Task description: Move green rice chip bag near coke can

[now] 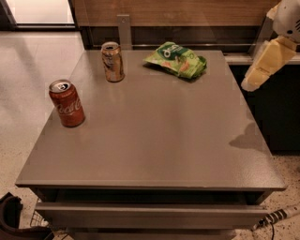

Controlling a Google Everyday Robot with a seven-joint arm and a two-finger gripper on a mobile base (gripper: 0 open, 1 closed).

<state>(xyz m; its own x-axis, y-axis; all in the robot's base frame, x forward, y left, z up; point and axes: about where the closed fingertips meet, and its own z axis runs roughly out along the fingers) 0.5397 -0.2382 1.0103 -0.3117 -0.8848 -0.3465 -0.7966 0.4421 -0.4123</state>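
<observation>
The green rice chip bag (176, 60) is lying flat near the far edge of the grey table (154, 140), a little right of the middle. We are seeing its dark green round logo facing upward at the bag's far left end. To its left, near but not touching it, a gold can (113, 62) is standing upright, also close to the far edge. The coke can (67, 103) is standing upright well apart from the bag, close to the table's left edge and nearer to us than the gold can. Its white script is facing us.

The gripper (255, 77) is hanging in the air beyond the table's right edge, to the right of the bag and touching neither the bag nor the table. It is showing as a cream-coloured shape slanting down toward the left. From this angle we cannot tell whether it is spread wide or drawn narrow. A dark shadow (248, 139) is falling on the tabletop near the right edge.

Below the tabletop's near edge a grey drawer front (150, 214) is showing. A pale speckled floor (28, 65) is stretching away on the left, and a wooden panel (187, 11) is running behind the table.
</observation>
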